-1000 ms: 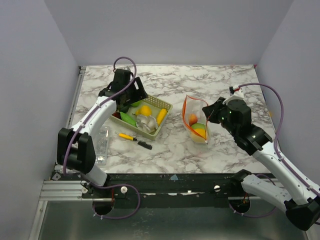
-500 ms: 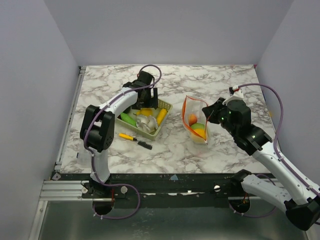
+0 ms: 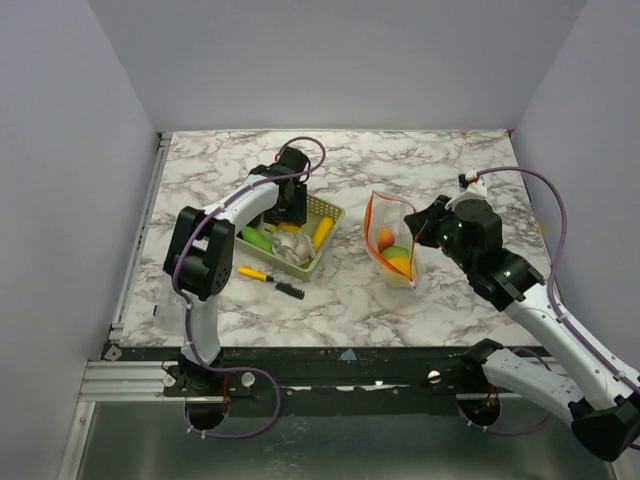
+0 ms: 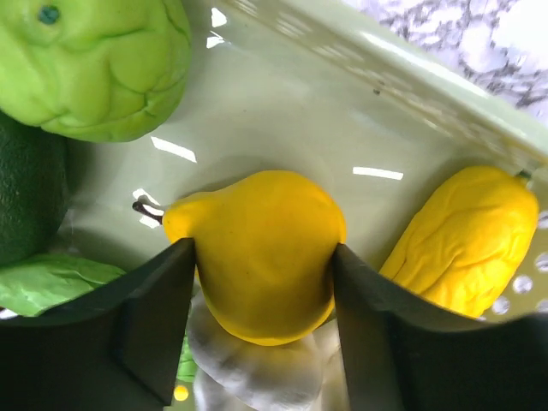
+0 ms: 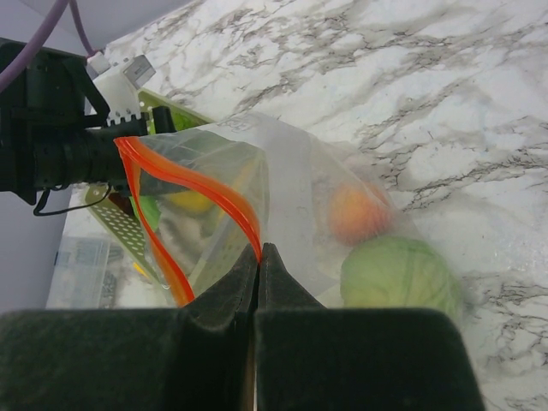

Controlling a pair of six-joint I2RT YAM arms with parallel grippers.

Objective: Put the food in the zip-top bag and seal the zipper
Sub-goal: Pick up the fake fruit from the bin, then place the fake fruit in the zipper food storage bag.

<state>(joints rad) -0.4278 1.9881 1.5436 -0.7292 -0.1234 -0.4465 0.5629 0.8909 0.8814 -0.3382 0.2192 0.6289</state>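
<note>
The clear zip-top bag stands open at centre right, with an orange fruit and a light green one inside. My right gripper is shut on its orange-red zipper and holds the rim up; it also shows in the top view. My left gripper is down in the pale green basket. Its fingers press both sides of a yellow pear. Beside the pear lie a light green piece, a dark green piece, a yellow ridged piece and a white garlic.
A yellow-and-black brush lies on the marble table in front of the basket. A clear plastic item lies near the table's left front. Walls enclose the table on three sides.
My left gripper turned over the basket and dropped in, jaws now around the yellow pear. The right arm and the bag have not moved.
</note>
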